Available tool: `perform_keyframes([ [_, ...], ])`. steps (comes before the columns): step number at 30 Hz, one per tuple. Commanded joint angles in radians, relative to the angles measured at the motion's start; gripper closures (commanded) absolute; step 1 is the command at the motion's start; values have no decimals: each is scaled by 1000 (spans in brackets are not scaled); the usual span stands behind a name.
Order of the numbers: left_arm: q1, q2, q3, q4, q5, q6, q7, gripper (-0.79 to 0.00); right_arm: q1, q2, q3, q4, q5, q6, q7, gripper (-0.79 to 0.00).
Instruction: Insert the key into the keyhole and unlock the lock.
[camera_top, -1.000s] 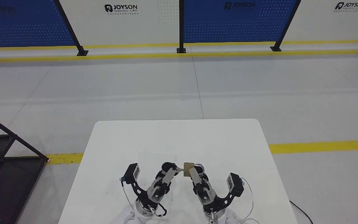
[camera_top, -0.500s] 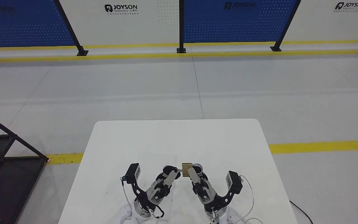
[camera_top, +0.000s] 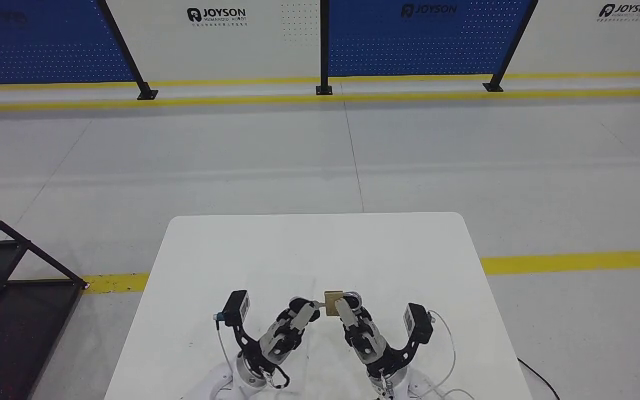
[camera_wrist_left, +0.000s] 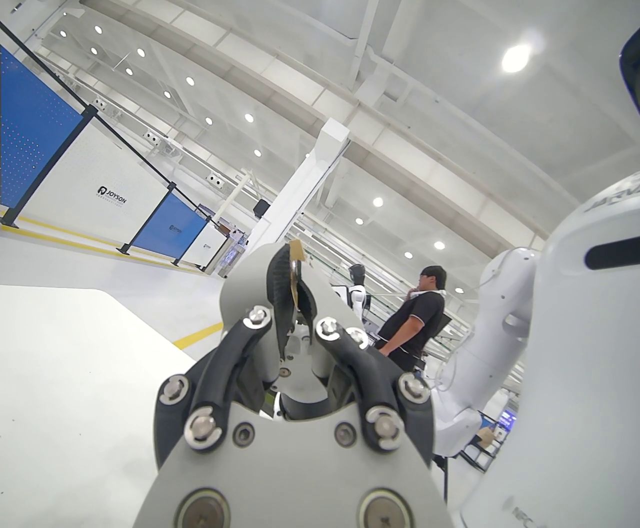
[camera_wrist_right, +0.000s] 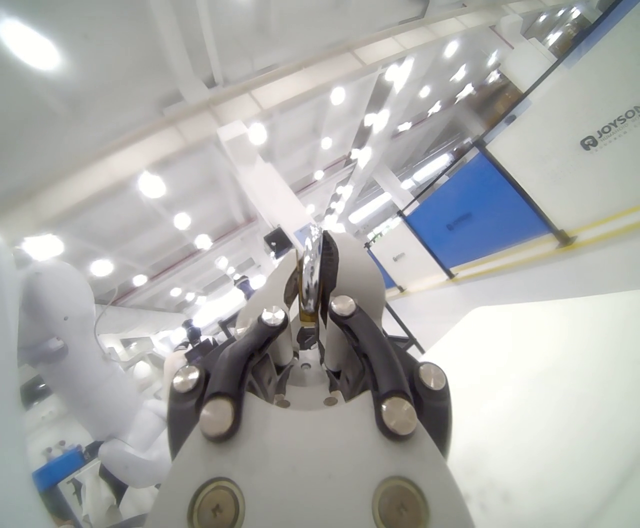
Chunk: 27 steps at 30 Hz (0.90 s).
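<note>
Near the 6 o'clock edge of the table (camera_top: 200, 262), the left gripper (camera_top: 310, 310) sits at about 8 o'clock of the lock (camera_top: 334, 298). Its fingers are still closing on the key (camera_wrist_left: 295, 252), a thin, flat tan piece edge-on between the dark pads (camera_wrist_left: 280, 280), with its tip poking out just past them. From the top view the key is a short pale stem, and its tip appears to touch the lock. The lock is a small brass block seen against the white top, between the two grippers and just beside the left fingertips. The right gripper (camera_top: 345, 306) is at about 5 o'clock of it, fingers pinched on the lock. In the right wrist view the shiny silver shackle stands edge-on between the pads, and the brass body lies nearer the palm.
</note>
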Motion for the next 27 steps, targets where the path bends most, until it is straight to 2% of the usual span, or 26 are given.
perform_keyframes([
  [1, 1, 2, -1, 0, 1, 0, 0, -55, -1, 0, 3, -1, 4, 1, 13, 0],
  [6, 1, 5, -2, 1, 0, 0, -6, 0, -3, 0, 7, -7, 16, 6, 37, 0],
  [27, 11, -1, -30, 2, 78, 18, -9, 0, -14, 3, 26, -26, 27, 18, 116, 0],
])
